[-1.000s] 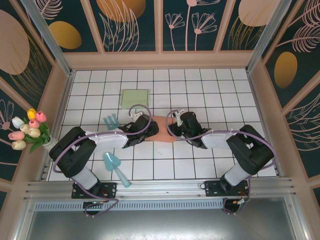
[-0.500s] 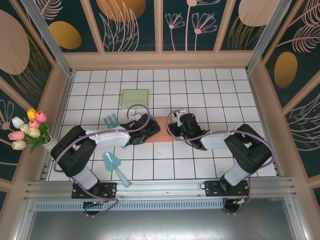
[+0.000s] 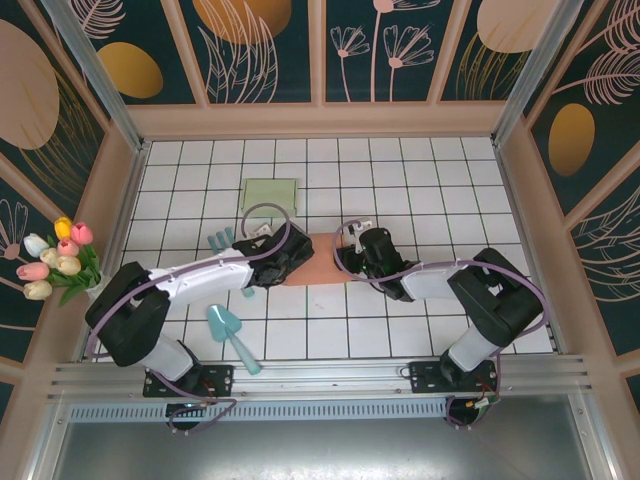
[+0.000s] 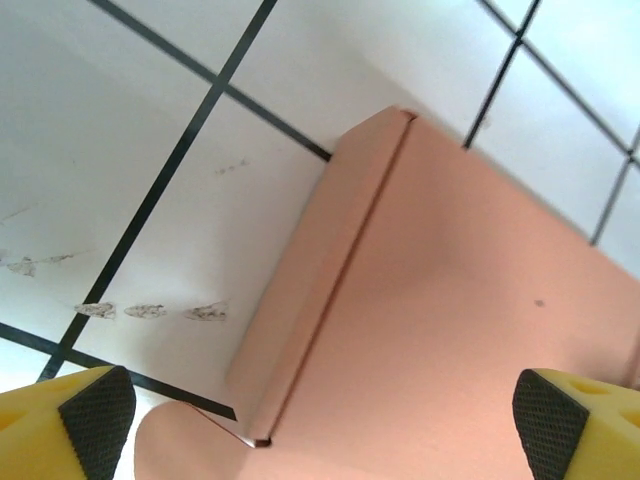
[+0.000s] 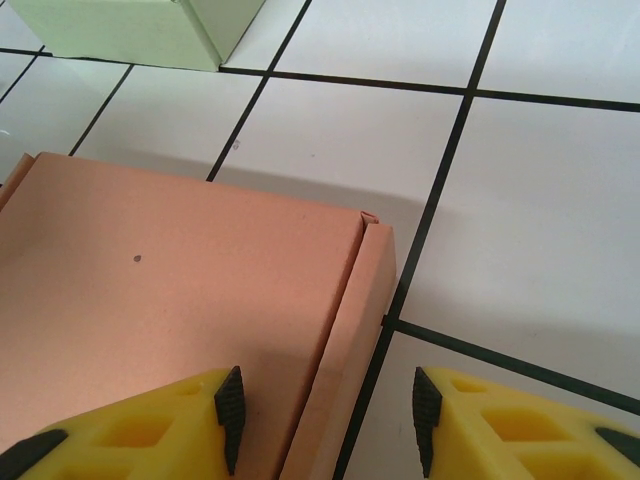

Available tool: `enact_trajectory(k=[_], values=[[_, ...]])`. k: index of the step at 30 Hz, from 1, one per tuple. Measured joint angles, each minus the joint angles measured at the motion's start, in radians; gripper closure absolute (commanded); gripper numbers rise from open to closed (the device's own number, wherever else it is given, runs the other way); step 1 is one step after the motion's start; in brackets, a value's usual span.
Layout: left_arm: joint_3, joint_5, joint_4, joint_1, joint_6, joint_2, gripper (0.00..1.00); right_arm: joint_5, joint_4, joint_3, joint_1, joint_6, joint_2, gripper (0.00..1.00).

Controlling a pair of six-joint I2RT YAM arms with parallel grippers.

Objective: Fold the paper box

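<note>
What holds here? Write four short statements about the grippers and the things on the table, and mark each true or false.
1. The left gripper has its jaws wide open. True.
2. The right gripper straddles a folded edge of the pink box. True.
3. The green box rests on the pink box. False: it lies apart, farther back.
4. The right gripper holds the teal shovel. False: it lies loose on the table.
</note>
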Motion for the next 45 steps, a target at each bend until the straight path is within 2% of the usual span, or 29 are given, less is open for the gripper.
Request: enact_trajectory(k=[7, 12, 25, 33, 40, 45], values=[[0.007, 0.014, -0.026, 0.000, -0.130, -0.002, 0.01, 0.000, 0.001, 0.000, 0.000, 0.000, 0.000, 0.50], [0.027, 0.064, -0.031, 0.000, -0.198, 0.046, 0.02, -0.001, 0.005, 0.000, 0.000, 0.000, 0.003, 0.50], [0.029, 0.182, 0.008, 0.000, -0.242, 0.124, 0.07, -0.001, 0.041, -0.004, 0.000, 0.007, 0.021, 0.51], [0.030, 0.168, 0.016, 0.000, -0.248, 0.124, 0.15, -0.001, 0.063, -0.004, 0.000, 0.008, 0.033, 0.51], [0.080, 0.113, -0.068, -0.001, -0.204, 0.124, 0.05, 0.000, 0.079, -0.013, 0.000, 0.007, 0.033, 0.51], [0.094, 0.035, -0.157, -0.002, -0.177, 0.094, 0.04, 0.001, 0.083, -0.013, 0.000, 0.007, 0.035, 0.51]])
